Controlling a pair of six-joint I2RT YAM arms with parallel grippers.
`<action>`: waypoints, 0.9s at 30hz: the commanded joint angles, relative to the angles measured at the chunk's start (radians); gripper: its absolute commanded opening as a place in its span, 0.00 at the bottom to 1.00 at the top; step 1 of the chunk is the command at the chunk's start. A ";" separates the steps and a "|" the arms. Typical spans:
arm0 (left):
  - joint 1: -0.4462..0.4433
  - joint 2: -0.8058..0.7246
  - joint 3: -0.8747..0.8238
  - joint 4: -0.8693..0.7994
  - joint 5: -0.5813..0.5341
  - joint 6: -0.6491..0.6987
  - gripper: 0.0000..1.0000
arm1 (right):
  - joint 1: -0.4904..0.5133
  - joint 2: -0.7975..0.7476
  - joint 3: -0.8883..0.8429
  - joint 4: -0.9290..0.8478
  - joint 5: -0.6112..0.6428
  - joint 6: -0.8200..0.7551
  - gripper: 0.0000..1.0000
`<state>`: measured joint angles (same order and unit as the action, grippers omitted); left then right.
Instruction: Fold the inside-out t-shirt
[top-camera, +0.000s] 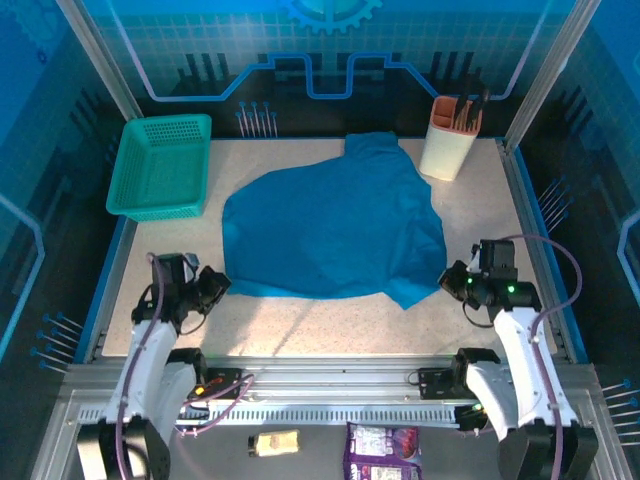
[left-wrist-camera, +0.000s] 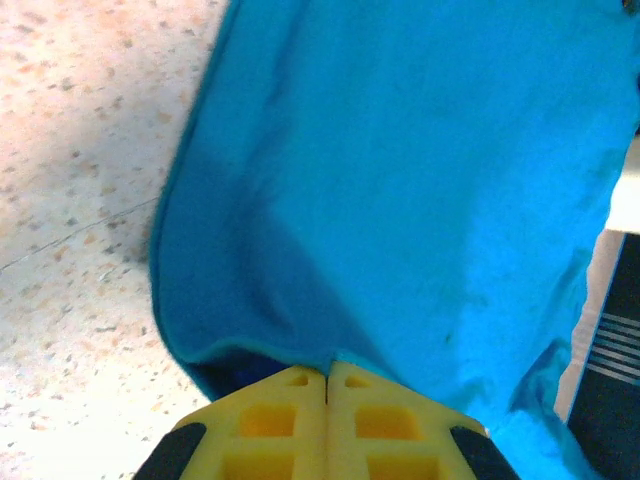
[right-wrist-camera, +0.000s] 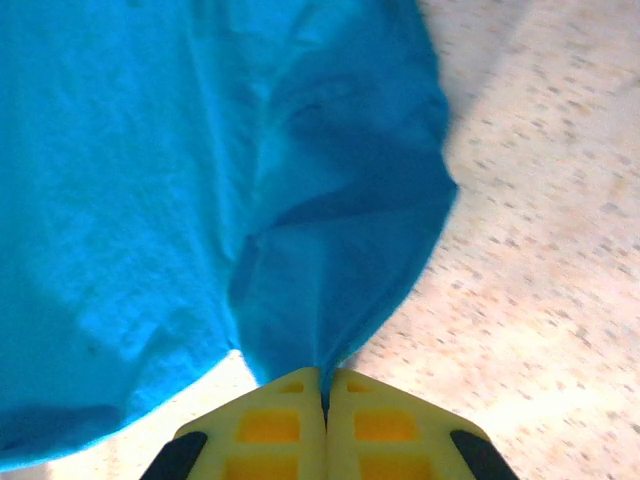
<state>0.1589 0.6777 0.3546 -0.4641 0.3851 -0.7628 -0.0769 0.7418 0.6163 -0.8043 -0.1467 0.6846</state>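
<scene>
While both arms sit low at the near edge in the top external view, I see a speckled pale table (top-camera: 300, 325) walled in by blue printed panels. A teal mesh basket (top-camera: 160, 212) sits at the far left corner and a beige utensil holder (top-camera: 447, 148) at the far right. The inside-out t-shirt (top-camera: 330, 225) lies spread over the middle of the table. The left gripper (top-camera: 208, 288) reaches inward to the shirt's near left corner. The right gripper (top-camera: 457, 282) reaches inward to the near right edge. On the frame below the arm bases lie a yellow packet (top-camera: 273, 442) and a purple packet (top-camera: 383, 452).

From the left wrist, the left gripper (left-wrist-camera: 327, 378) has its yellow fingers (left-wrist-camera: 285, 425) pressed together. The blue hem (left-wrist-camera: 240, 350) rises off the speckled surface and meets the tips, apparently caught there.

From the right wrist, the right gripper (right-wrist-camera: 323, 380) is also closed tight. Its jaws pinch a fold of the t-shirt (right-wrist-camera: 330, 300) that tapers into the seam between the tips, with bare table to the right.
</scene>
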 joint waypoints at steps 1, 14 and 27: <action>0.003 -0.121 -0.063 -0.091 -0.059 -0.149 0.02 | 0.035 -0.061 0.002 -0.130 0.111 0.087 0.00; 0.000 -0.259 0.026 -0.156 -0.067 -0.176 0.34 | 0.069 -0.086 0.122 -0.197 0.176 0.114 0.45; -0.360 0.377 0.231 0.055 -0.108 0.021 0.30 | 0.580 0.465 0.163 0.073 0.103 -0.074 0.73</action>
<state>-0.1650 0.9783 0.5518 -0.4721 0.3172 -0.7998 0.4488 1.1572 0.7609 -0.7689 -0.1005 0.6434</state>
